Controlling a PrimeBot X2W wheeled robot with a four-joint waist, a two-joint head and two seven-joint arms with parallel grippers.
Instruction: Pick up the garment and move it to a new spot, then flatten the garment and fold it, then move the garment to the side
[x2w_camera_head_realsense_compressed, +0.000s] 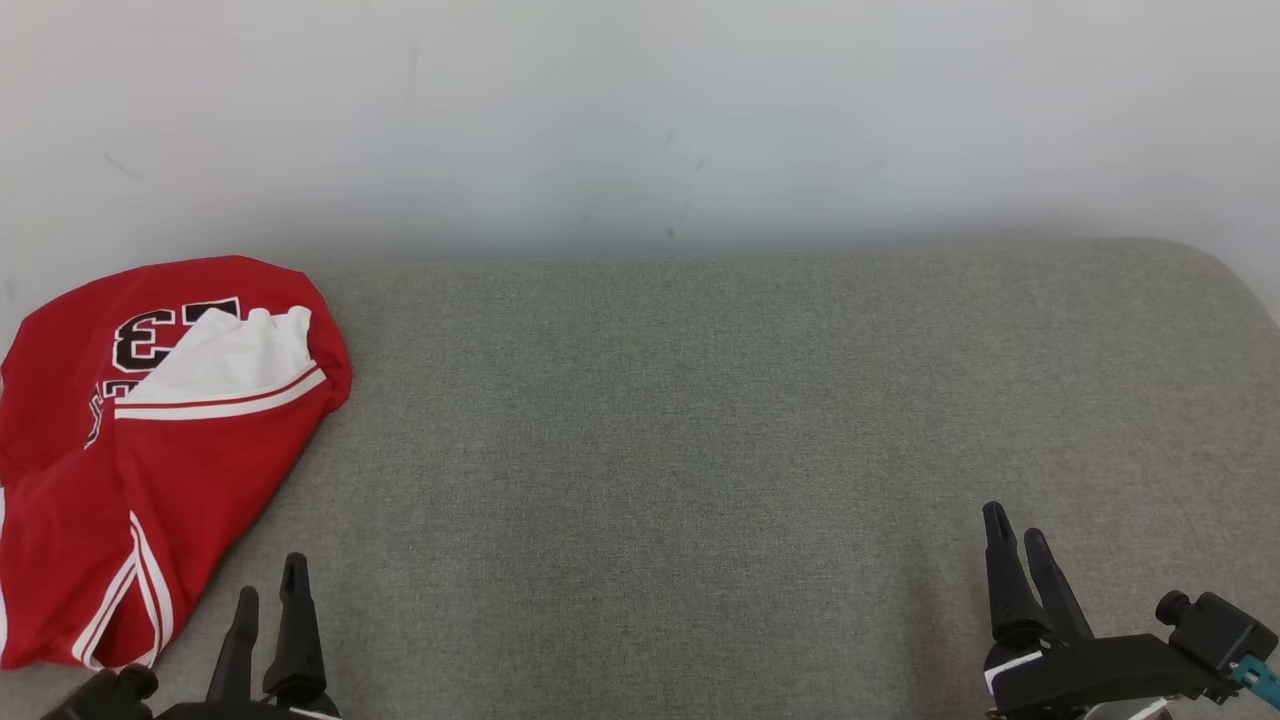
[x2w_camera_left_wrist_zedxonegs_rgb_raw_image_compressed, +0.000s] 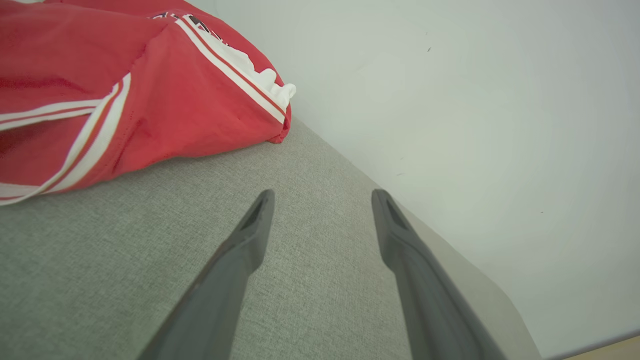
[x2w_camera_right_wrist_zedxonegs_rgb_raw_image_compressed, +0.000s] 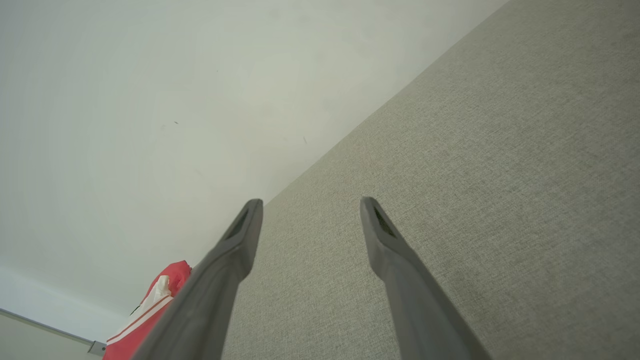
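The garment (x2w_camera_head_realsense_compressed: 130, 440) is a red jersey with white stripes, a black number and a white inner layer showing; it lies crumpled at the far left of the grey surface. It also fills the upper left of the left wrist view as the garment (x2w_camera_left_wrist_zedxonegs_rgb_raw_image_compressed: 125, 90), and a small part of the garment (x2w_camera_right_wrist_zedxonegs_rgb_raw_image_compressed: 150, 310) peeks out behind a finger in the right wrist view. My left gripper (x2w_camera_head_realsense_compressed: 270, 575) sits open just to the right of the garment's near edge, apart from it. My right gripper (x2w_camera_head_realsense_compressed: 1018, 532) stands open at the lower right, far from the garment. Both are empty.
The grey fabric surface (x2w_camera_head_realsense_compressed: 700, 450) stretches wide between the grippers and to the right, with a rounded far-right corner. A pale wall (x2w_camera_head_realsense_compressed: 640, 120) runs along its far edge, right behind the garment.
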